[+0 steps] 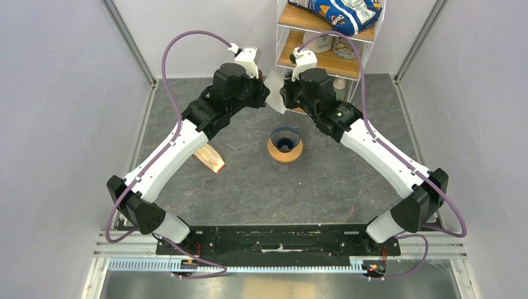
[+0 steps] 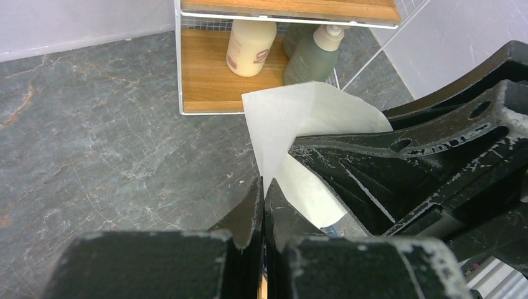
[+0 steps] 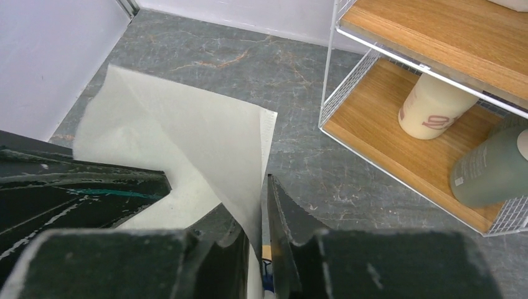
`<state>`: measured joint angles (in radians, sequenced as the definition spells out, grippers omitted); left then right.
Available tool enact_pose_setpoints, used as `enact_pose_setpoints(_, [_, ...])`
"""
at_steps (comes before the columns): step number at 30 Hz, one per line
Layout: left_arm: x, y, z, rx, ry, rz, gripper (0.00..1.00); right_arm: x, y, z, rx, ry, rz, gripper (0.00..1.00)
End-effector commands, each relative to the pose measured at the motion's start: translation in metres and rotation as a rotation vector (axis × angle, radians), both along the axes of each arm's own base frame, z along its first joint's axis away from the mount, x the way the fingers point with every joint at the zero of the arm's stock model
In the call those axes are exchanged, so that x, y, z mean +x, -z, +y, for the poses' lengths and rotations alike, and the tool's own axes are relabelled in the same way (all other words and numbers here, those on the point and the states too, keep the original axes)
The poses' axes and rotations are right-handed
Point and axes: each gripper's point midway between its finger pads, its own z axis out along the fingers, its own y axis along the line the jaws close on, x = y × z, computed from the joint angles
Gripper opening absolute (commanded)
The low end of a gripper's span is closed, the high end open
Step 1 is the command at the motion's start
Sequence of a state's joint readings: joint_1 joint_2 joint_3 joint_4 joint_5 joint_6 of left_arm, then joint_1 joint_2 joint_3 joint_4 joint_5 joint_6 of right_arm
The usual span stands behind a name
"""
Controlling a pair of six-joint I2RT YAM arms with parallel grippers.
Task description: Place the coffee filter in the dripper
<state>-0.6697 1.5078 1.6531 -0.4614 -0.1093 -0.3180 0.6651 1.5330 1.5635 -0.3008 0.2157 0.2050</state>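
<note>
The coffee filter point(image 1: 276, 93), a thin white paper cone, hangs in the air at the back centre, held between both grippers. My left gripper point(image 1: 266, 94) is shut on one edge of it; in the left wrist view the filter point(image 2: 292, 118) rises from the closed gripper point(image 2: 263, 187). My right gripper point(image 1: 284, 96) pinches the other edge; in the right wrist view the filter point(image 3: 187, 124) runs down between the narrow jaws of the gripper point(image 3: 261, 199). The dark blue ribbed dripper point(image 1: 285, 138) stands upright on an orange-brown ring point(image 1: 285, 152), in front of and below the grippers.
A cream-and-tan paper stack point(image 1: 210, 159) lies on the table left of the dripper, beside the left arm. A wire shelf point(image 1: 330, 59) with wooden boards, bottles point(image 2: 252, 47) and a blue bag point(image 1: 339, 12) stands right behind the grippers. Grey walls close both sides.
</note>
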Motion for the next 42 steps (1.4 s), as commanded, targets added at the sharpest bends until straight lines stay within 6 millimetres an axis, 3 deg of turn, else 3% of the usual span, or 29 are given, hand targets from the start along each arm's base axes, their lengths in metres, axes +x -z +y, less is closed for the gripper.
enact_pose_setpoints(1, [-0.008,-0.035,0.006,-0.080,-0.004,-0.062,0.02,0.005,-0.010,-0.007,-0.007,0.032,-0.028,0.19])
enact_pose_setpoints(4, [-0.009,-0.029,0.007,-0.063,0.002,-0.054,0.02,0.005,-0.010,-0.010,-0.005,0.039,-0.016,0.12])
enact_pose_setpoints(10, [-0.012,-0.020,0.014,-0.012,0.002,-0.050,0.02,0.003,-0.010,-0.021,-0.019,0.056,-0.001,0.12])
enact_pose_setpoints(19, [-0.015,-0.019,0.013,-0.005,0.025,-0.044,0.02,-0.003,-0.006,-0.019,-0.015,0.023,0.026,0.21])
enact_pose_setpoints(24, [-0.020,-0.020,0.007,-0.004,0.077,-0.046,0.02,-0.010,-0.017,-0.016,-0.015,-0.026,0.012,0.34])
enact_pose_setpoints(29, [-0.037,-0.018,-0.004,-0.006,0.185,-0.015,0.02,-0.024,-0.026,-0.013,-0.012,-0.094,0.003,0.41])
enact_pose_setpoints(34, [-0.052,-0.014,0.002,0.049,0.226,0.041,0.02,-0.044,-0.030,-0.020,-0.057,-0.150,0.020,0.61])
enact_pose_setpoints(36, [-0.063,-0.014,0.003,0.061,0.267,0.071,0.02,-0.058,-0.032,-0.018,-0.069,-0.219,0.016,0.65])
enact_pose_setpoints(42, [-0.090,-0.009,0.004,0.088,0.354,0.188,0.02,-0.085,-0.026,-0.018,-0.103,-0.332,0.047,0.57])
